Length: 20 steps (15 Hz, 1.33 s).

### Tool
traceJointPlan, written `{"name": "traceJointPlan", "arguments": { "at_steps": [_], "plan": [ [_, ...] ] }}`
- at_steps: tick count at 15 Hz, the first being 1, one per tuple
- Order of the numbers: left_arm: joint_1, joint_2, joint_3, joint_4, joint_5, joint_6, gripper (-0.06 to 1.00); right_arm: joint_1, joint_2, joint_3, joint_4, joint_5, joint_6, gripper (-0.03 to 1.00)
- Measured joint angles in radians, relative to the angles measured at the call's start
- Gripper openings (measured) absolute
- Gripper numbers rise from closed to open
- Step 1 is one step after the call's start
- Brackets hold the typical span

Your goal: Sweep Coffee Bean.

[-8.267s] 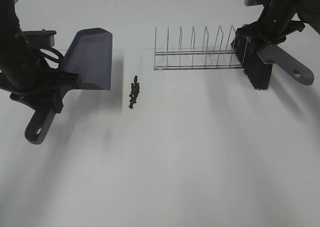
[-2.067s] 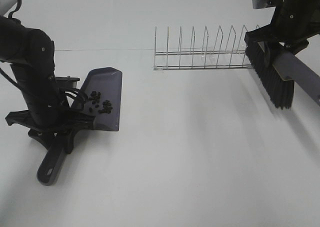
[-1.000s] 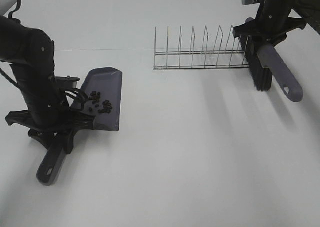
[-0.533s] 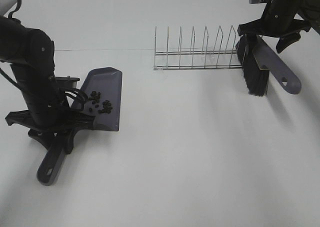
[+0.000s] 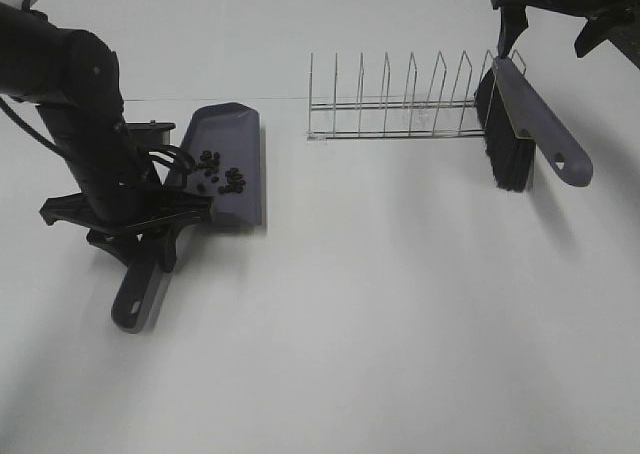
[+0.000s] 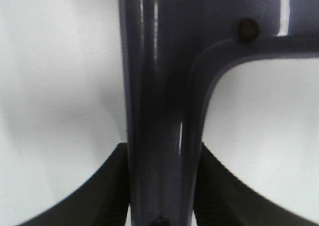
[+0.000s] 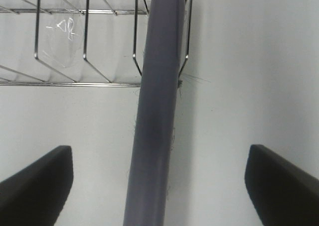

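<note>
The coffee beans (image 5: pixel 220 178) lie in a loose cluster inside the grey-purple dustpan (image 5: pixel 238 139) at the left of the exterior view. My left gripper (image 5: pixel 140 219) is shut on the dustpan's handle (image 5: pixel 135 292). In the left wrist view the handle (image 6: pixel 154 86) runs between my fingers (image 6: pixel 107 186), and one bean (image 6: pixel 247 30) sits on the pan's rim. The brush (image 5: pixel 505 139) leans against the right end of the wire rack (image 5: pixel 390 104), bristles on the table. My right gripper (image 5: pixel 545 22) is open above it. In the right wrist view my right gripper (image 7: pixel 159 181) straddles the brush handle (image 7: pixel 154 126) without touching it.
The wire dish rack (image 7: pixel 84 37) stands at the back, right of centre, on the white table (image 5: pixel 400 314). The brush handle (image 5: pixel 545 129) sticks out toward the right front. A seam line (image 5: pixel 200 99) crosses the table behind the dustpan.
My left arm has moved the dustpan with the beans farther back and to the right. My right gripper has opened, let go of the brush and lifted; the brush rests against the rack.
</note>
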Motion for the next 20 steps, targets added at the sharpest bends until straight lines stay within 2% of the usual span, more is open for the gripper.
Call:
{"name": "traceJointPlan", "arguments": {
  "at_steps": [3, 9, 12, 15, 18, 20],
  "plan": [
    [-0.029, 0.041, -0.038, -0.047, 0.008, 0.000, 0.32, 0.006, -0.034, 0.026, 0.061, 0.001, -0.002, 0.79],
    [-0.030, 0.068, -0.054, -0.067, 0.009, 0.020, 0.33, 0.161, -0.210, 0.287, 0.001, 0.001, -0.019, 0.79],
    [-0.030, 0.064, -0.054, -0.075, 0.009, 0.035, 0.55, 0.215, -0.320, 0.446, -0.009, 0.001, -0.019, 0.79],
    [-0.031, 0.002, -0.079, -0.074, 0.047, 0.106, 0.58, 0.224, -0.469, 0.630, -0.009, 0.001, -0.019, 0.79],
    [-0.032, -0.137, -0.102, -0.018, 0.119, 0.120, 0.58, 0.224, -0.659, 0.836, -0.009, 0.001, -0.016, 0.79],
    [-0.032, -0.262, -0.102, 0.043, 0.207, 0.118, 0.58, 0.224, -0.817, 0.992, -0.009, 0.001, -0.010, 0.79]
  ]
}}
